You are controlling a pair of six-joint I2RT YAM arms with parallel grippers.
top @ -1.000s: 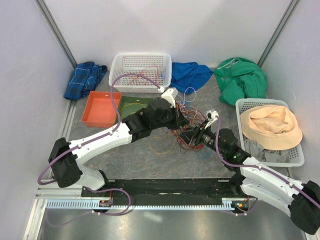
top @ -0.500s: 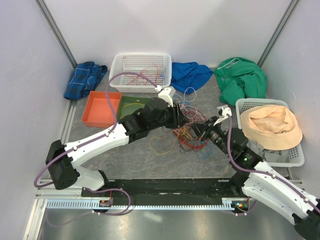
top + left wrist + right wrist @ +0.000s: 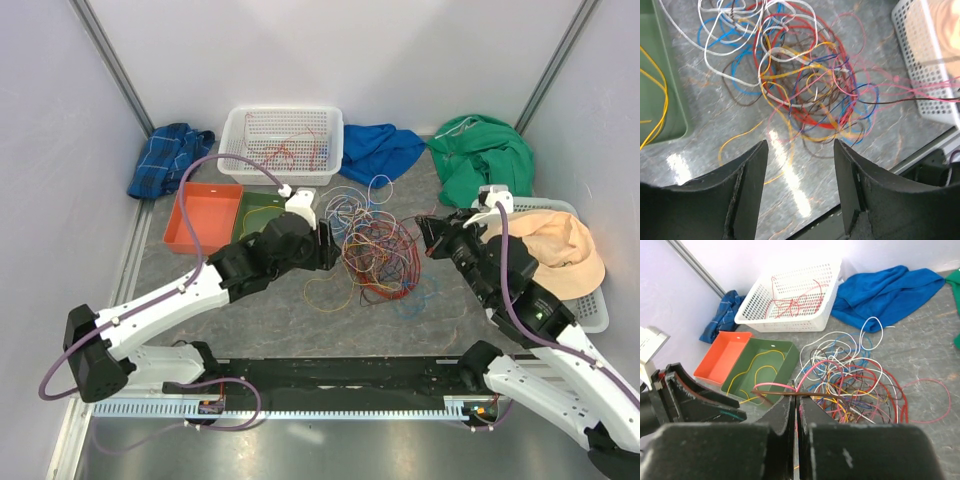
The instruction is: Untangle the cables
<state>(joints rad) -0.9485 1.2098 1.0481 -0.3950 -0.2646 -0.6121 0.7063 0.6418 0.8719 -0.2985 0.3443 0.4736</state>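
orange tray (image 3: 200, 218) and green tray (image 3: 262, 208) lie at the left; next the left gripper (image 3: 800, 146) hangs with jaws apart and empty, just beside the tangled cables (image 3: 378, 255) in the middle of the table (image 3: 300, 322); the right gripper (image 3: 795, 402) is closed on pink strands of them

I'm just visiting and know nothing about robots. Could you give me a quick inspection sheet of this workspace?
Surface: grey table.
Job's things: cables in one tangled heap mid-table; red ones in the white basket, a yellow one in the green tray.
Clutter: orange tray, plaid cloth, blue cloth, green cloth, second basket with a peach hat.
Grippers: left tool open, holding nothing; right tool shut on a pink strand.
Cables: purple hoses along both arms.
Surroundings: plain pale walls.
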